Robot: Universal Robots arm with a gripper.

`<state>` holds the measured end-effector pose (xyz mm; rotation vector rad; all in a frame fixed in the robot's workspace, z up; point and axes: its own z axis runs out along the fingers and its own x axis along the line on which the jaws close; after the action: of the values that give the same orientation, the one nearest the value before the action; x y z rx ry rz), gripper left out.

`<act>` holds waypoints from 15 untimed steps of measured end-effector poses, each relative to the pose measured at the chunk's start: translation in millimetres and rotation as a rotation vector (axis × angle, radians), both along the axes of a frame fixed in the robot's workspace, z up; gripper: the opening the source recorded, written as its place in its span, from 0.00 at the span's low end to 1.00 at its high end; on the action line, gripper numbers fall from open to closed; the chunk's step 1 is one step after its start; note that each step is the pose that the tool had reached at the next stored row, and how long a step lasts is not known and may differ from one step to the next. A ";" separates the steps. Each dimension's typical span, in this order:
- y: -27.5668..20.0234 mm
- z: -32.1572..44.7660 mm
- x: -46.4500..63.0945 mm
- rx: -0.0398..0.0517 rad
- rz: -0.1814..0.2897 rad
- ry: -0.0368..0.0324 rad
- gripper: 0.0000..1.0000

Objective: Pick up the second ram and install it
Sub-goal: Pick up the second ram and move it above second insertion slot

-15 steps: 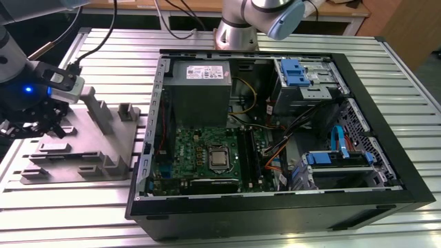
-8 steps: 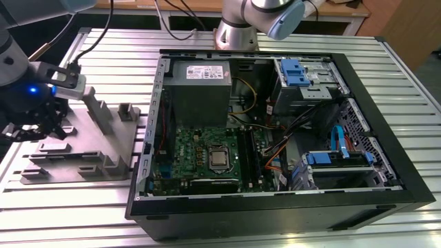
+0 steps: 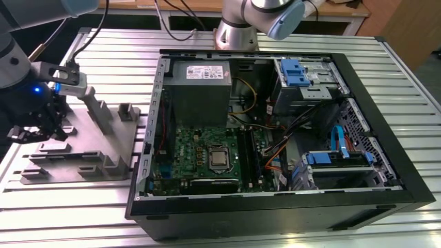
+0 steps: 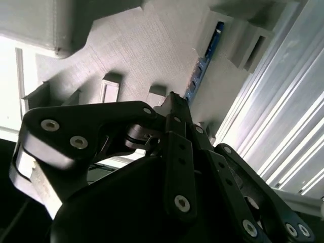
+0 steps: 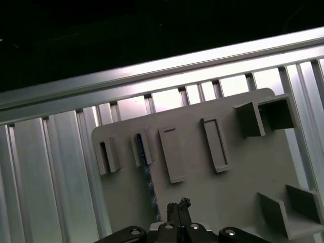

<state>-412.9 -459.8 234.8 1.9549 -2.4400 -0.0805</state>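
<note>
The second ram (image 5: 147, 174) is a thin, dark, bluish stick standing on edge in a narrow slot of the grey fixture plate (image 5: 238, 177). The black, jointed hand (image 5: 178, 206) hangs just beside it, fingertips pressed together and holding nothing. The plate is matte, finely ridged plastic on a ribbed aluminium tabletop (image 5: 50, 167).
</note>
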 end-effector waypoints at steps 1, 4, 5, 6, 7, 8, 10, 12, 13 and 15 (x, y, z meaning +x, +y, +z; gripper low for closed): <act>0.0 -0.2 0.0 -0.0022 0.005 0.0000 0.10; 0.0 -1.5 0.0 -0.0056 0.047 -0.0004 0.10; 0.0 -1.9 0.0 -0.0057 0.064 -0.0003 0.10; 0.0 -2.3 0.0 -0.0058 0.082 -0.0004 0.10; 0.0 -2.8 0.0 -0.0058 0.100 -0.0004 0.10; 0.0 -3.3 0.0 -0.0058 0.118 -0.0005 0.10; 0.0 -4.4 0.0 -0.0057 0.156 -0.0006 0.10; 0.0 -5.5 0.0 -0.0058 0.192 -0.0007 0.10; 0.0 -6.0 0.0 -0.0059 0.210 -0.0007 0.10; 0.0 -7.1 0.0 -0.0059 0.246 -0.0008 0.10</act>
<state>-412.9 -459.8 227.6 2.2328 -2.1757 -0.0691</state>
